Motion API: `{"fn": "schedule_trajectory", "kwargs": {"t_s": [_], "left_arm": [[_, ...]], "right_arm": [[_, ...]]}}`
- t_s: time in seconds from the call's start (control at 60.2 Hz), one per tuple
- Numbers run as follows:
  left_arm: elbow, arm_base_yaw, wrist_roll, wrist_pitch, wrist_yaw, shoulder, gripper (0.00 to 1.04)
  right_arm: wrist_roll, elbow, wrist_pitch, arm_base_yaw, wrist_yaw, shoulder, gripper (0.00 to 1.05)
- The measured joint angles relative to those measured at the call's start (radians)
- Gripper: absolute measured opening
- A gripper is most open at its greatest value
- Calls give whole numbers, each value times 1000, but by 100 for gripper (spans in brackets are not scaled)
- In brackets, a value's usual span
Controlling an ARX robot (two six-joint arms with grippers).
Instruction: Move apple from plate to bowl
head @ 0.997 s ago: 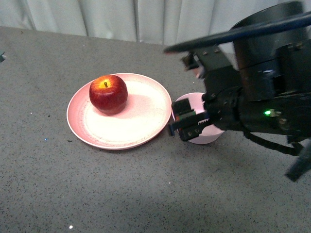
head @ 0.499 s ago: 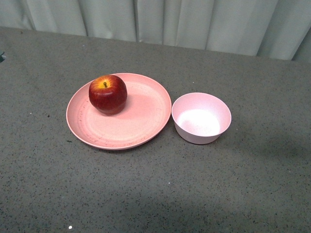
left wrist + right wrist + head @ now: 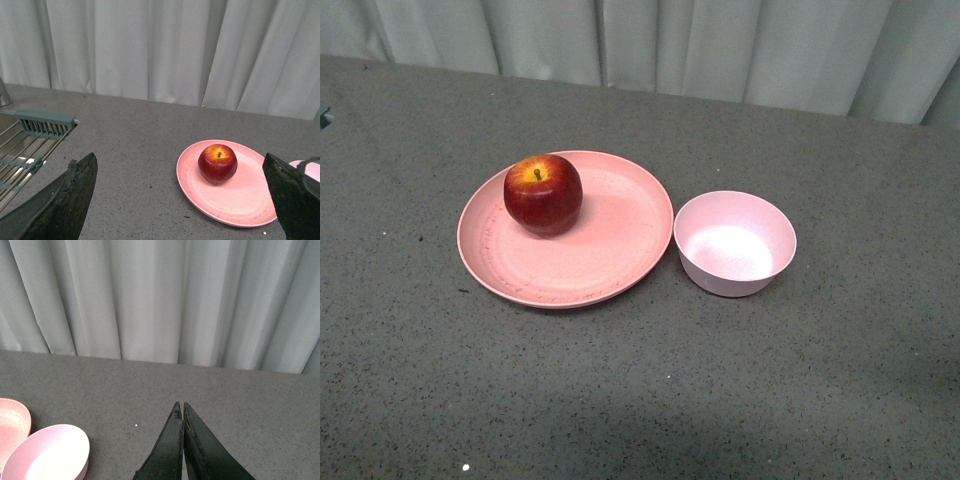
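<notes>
Fingers (image 3: 75,200) of the left gripper (image 3: 180,159), dark and blunt, spread wide apart with nothing held between them and nothing touched; raised above the table (image 3: 720,400) and looking towards the plate (image 3: 600,270) from its left side. Fingers of the right gripper (image 3: 181,405) pressed together to a single thin point, gripping nothing, hanging clear of the surface out beyond the right of the plate. Both grippers seen in their own wrist views only. On the plate, towards its far left part, the apple (image 3: 542,195): upright, stem on top in a yellow-orange patch, glossy dark red below, resting on the salmon-pink floor inside the raised rim. Just right of the plate, the bowl (image 3: 735,245), pale pink and deep, nothing in it, its rim very near the plate's rim; cannot tell whether touching. Under the plate, a grey, finely speckled tabletop, matte, with a few light flecks. Well to the left of the plate, a grey-green slotted rack (image 3: 45,129) with thin wires, set at the table's edge. Beyond the plate, along the far edge of the table, a pale curtain (image 3: 720,50) in long vertical folds.
</notes>
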Motion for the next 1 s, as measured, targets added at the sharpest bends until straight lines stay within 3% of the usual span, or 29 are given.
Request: {"fn": "schedule_trajectory", "kwargs": {"t_s": [0.05, 0.166, 0.416, 0.997], "left_arm": [[0, 0, 0, 0, 0, 0, 98], [0, 0, 0, 0, 0, 0, 98], [0, 0, 0, 0, 0, 0, 98], [0, 0, 0, 0, 0, 0, 98]], "right_arm": [[0, -10, -45, -37, -57, -69, 1], [0, -34, -124, -81, -72, -173, 1], [0, -66, -349, -83, -78, -436, 1], [0, -68, -643, -83, -79, -750, 1]]}}
